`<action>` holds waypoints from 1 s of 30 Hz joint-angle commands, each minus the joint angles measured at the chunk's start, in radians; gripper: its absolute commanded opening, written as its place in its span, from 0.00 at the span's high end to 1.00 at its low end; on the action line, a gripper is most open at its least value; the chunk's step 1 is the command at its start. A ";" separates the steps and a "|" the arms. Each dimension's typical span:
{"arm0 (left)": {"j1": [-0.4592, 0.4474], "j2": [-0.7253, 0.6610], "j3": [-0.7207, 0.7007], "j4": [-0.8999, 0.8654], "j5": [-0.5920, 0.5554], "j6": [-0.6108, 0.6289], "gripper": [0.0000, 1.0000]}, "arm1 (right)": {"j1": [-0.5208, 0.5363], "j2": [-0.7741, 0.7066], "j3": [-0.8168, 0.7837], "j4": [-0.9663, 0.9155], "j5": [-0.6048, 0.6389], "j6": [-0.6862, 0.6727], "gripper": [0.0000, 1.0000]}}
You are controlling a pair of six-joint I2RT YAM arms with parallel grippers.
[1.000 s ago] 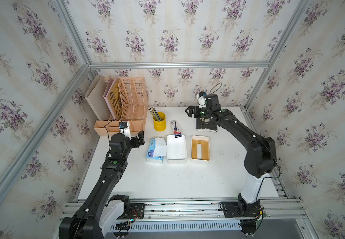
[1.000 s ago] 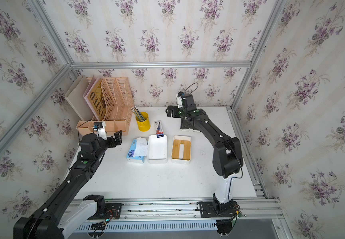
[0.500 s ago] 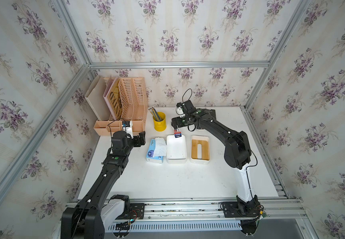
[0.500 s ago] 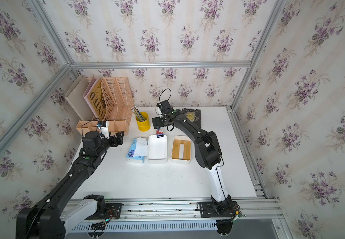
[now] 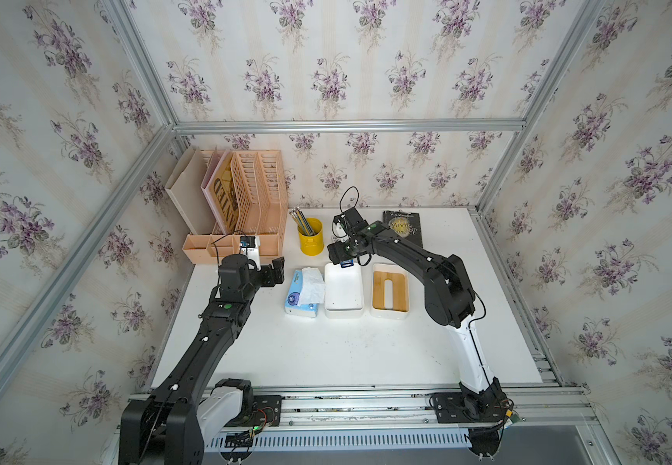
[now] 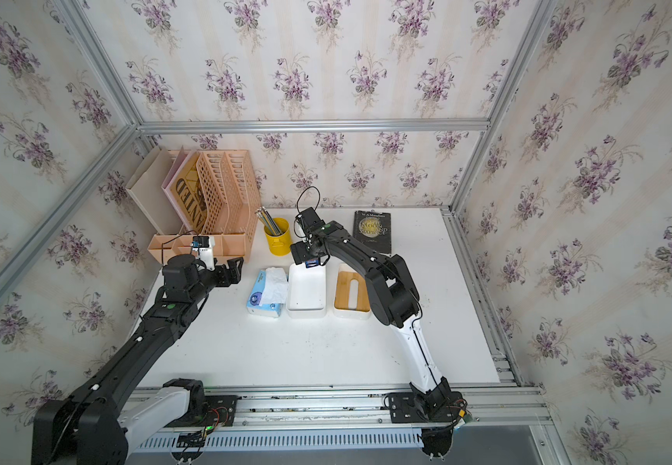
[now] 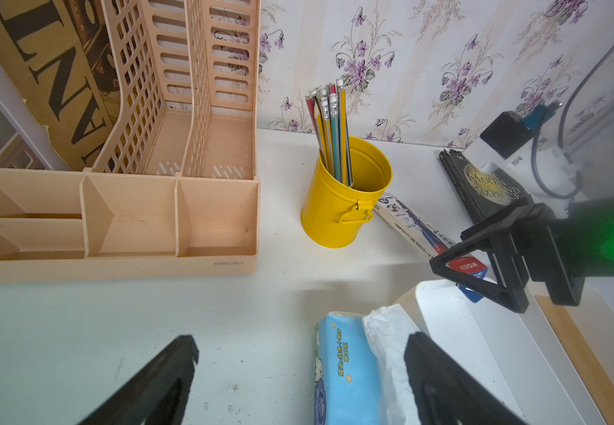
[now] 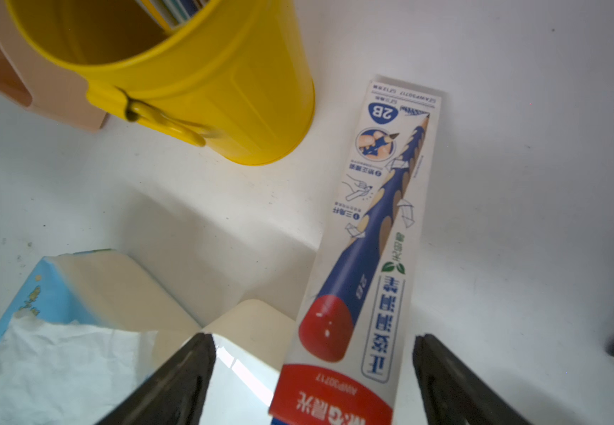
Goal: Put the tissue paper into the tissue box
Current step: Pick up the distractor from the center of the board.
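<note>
Tissue paper (image 5: 304, 292) is lying on the bench (image 5: 326, 354) just beside the open tissue box (image 5: 343, 292), at its nine o'clock. The right pincer (image 5: 342, 257), released, is swinging in from the book (image 5: 402, 229) to hover over the pencil packet (image 8: 379, 220) at the box's twelve o'clock end. The left pincer (image 7: 300, 340), released, is hanging still at the pack's ten o'clock, so a pickup is probably next.

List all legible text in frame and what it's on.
"2B", "AWP30717", "晨光": pencil packet; its other print is too small.
"MOON", "SIXPENCE": black book.
"deli": desk organizer, front wall.
"NTED": magazine in that organizer; the rest is hidden.
Chinese print on the tissue paper: too small to read.
</note>
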State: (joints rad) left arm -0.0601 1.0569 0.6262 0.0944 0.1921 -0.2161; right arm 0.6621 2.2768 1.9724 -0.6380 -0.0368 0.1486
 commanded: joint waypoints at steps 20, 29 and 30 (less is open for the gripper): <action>0.000 0.023 0.010 -0.001 -0.010 0.020 0.07 | 0.000 0.043 0.009 -0.002 0.049 -0.005 0.31; 0.000 0.029 0.013 -0.005 -0.008 0.023 0.07 | -0.005 0.028 0.010 0.009 0.065 0.004 0.41; 0.000 0.028 0.013 -0.005 -0.008 0.024 0.07 | -0.005 0.026 0.010 0.011 0.066 0.005 0.44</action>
State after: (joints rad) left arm -0.0601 1.0840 0.6300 0.0864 0.1856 -0.2077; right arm 0.6590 2.3161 1.9759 -0.6464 0.0143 0.1432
